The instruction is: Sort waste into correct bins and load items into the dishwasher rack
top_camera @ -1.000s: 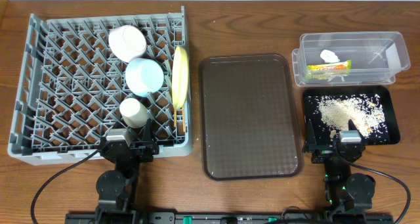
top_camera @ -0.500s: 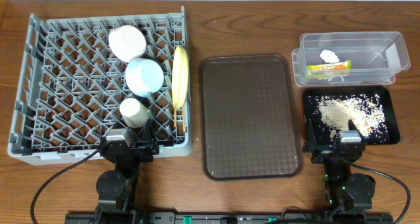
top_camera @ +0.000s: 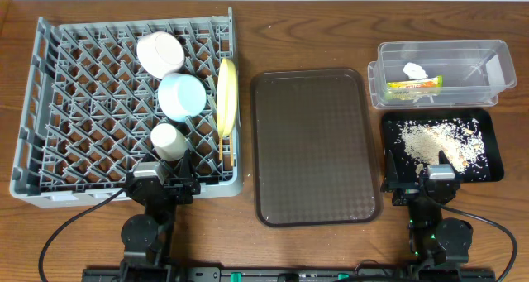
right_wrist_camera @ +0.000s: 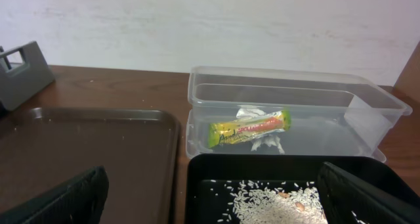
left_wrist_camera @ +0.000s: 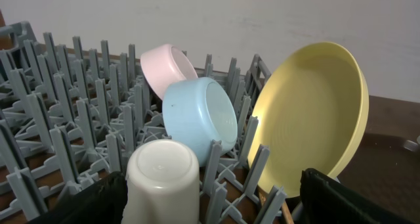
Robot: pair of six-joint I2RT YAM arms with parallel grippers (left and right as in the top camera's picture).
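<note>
Overhead and wrist views of the worktop. The dishwasher rack is sitting at the left and is holding four items along its right half. The pinkish-white bowl is leaning farthest back, the light blue bowl is tilting on its side just in front of it, and the small white cup is standing mouth-down nearest the arms. The pale yellow plate is standing on edge beside the bowls, against the rack's right wall. A thin wooden piece, apparently the chopsticks, is lying just in front of the plate; its detail is too small to tell.

The brown serving tray is lying in the middle. At the right, the clear tub is holding the snack wrapper and the white tissue. The black tray, just in front of the tub, is carrying the rice crumbs.

The left claw is hovering released at the rack's near edge, in front of the cup. The right claw is hovering released at the black tray's near edge, grasping nothing.
</note>
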